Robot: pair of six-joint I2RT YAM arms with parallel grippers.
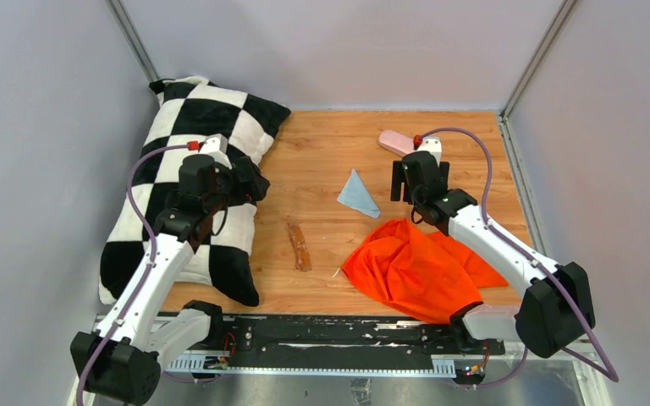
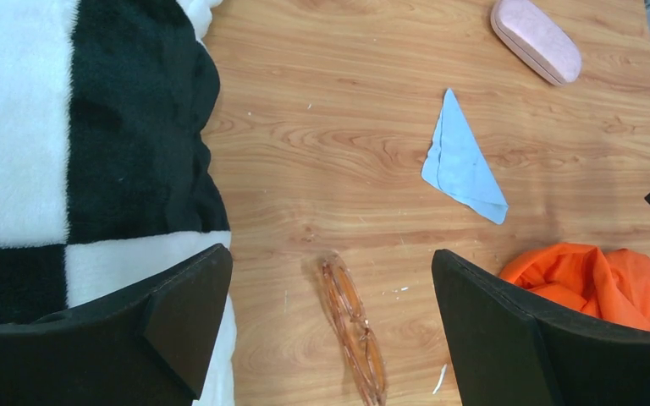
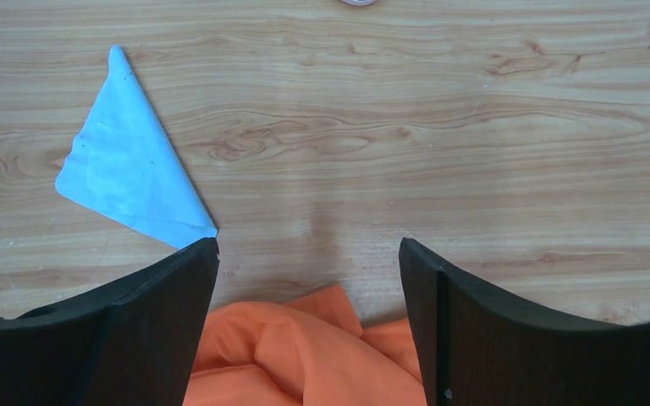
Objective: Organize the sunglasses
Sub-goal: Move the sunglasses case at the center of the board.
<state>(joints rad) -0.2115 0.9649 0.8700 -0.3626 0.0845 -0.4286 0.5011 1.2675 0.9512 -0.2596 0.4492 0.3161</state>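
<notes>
The folded amber-brown sunglasses [image 1: 299, 245] lie flat on the wooden table, near its front middle. In the left wrist view the sunglasses [image 2: 355, 330] lie below and between my open fingers. My left gripper [image 1: 252, 182] is open and empty, raised over the pillow's right edge. My right gripper [image 1: 412, 184] is open and empty, held above the table just behind the orange cloth. The pale pink case [image 1: 396, 142] lies shut at the back, behind the right gripper; it also shows in the left wrist view [image 2: 535, 39]. The light blue cloth [image 1: 358, 194] lies between the two grippers.
A black-and-white checkered pillow [image 1: 182, 182] covers the table's left side. A crumpled orange cloth [image 1: 419, 266] lies at the front right, under the right arm. Grey walls enclose the table on three sides. The blue cloth [image 3: 131, 173] and orange cloth [image 3: 305, 355] show in the right wrist view.
</notes>
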